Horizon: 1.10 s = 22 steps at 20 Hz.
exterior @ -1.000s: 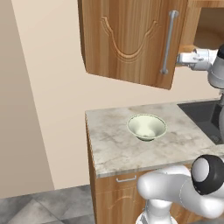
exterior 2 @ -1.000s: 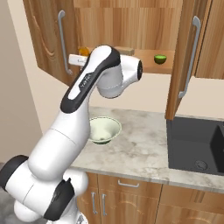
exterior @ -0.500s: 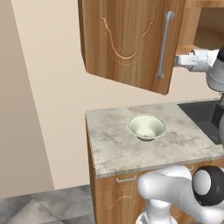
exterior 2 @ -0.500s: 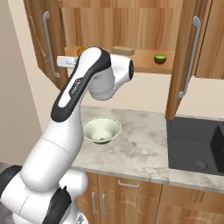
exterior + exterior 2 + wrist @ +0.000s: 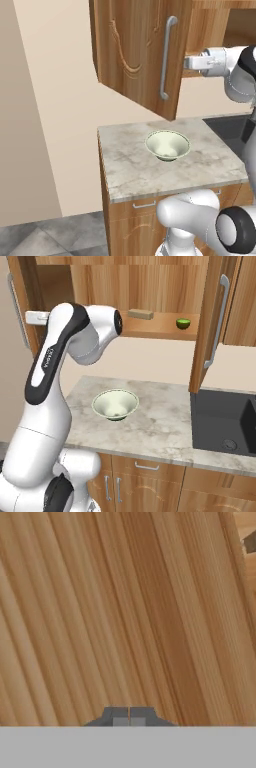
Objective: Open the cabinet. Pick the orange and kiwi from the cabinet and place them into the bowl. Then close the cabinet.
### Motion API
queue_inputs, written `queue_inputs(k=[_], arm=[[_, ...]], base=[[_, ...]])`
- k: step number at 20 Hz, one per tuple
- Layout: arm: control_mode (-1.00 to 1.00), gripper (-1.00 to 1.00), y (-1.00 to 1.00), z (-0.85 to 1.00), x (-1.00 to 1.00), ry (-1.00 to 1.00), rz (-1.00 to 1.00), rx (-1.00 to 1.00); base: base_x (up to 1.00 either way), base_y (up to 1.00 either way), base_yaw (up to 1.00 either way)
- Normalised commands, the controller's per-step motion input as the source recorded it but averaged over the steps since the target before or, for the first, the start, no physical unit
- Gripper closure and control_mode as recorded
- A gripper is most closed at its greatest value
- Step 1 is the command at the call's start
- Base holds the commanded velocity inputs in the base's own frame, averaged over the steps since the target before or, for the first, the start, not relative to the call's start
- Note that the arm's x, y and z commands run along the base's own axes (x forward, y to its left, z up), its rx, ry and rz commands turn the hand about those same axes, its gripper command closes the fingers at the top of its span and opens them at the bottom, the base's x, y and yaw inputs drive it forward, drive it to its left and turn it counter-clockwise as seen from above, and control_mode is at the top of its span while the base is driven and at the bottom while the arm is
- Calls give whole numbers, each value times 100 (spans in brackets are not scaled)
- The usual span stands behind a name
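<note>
The cabinet [image 5: 131, 52] stands with both doors swung out. My gripper [image 5: 186, 62] is shut and empty, its tips against the inner face of the left door [image 5: 24, 286]; in the hand view the fingertips [image 5: 120, 718] rest closed against wood grain. The kiwi [image 5: 183, 323] sits on the right of the cabinet shelf [image 5: 160, 330]. My arm hides the orange. Below, on the counter, is the pale bowl [image 5: 167, 145], also seen in the right base view as the bowl [image 5: 116, 405], with nothing in it.
A flat tan block [image 5: 140, 314] lies mid-shelf. The right door [image 5: 216, 326] hangs open over the counter's right part beside a dark sink [image 5: 225, 421]. The marble counter [image 5: 130, 170] ends in a free edge on the left. Drawers with short handles lie below.
The left cabinet door has swung further open to the left, and my arm has followed it that way. Bowl and kiwi stay put.
</note>
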Motion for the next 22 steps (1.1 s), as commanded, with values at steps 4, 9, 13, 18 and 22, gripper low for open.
queue_inputs(k=[4, 9, 13, 18, 22], arm=[[-100, 100, 72, 12, -25, 0, 3, -1], [-100, 100, 55, 2, -12, 0, 1, 0], [-100, 100, 41, 0, 1, 0, 0, -1], [-100, 100, 22, 0, 9, 2, 0, -1], [-100, 100, 2, -6, 11, 4, 0, -2]], base=[[0, 0, 0], [0, 0, 0], [0, 0, 0], [0, 0, 0], [0, 0, 0]])
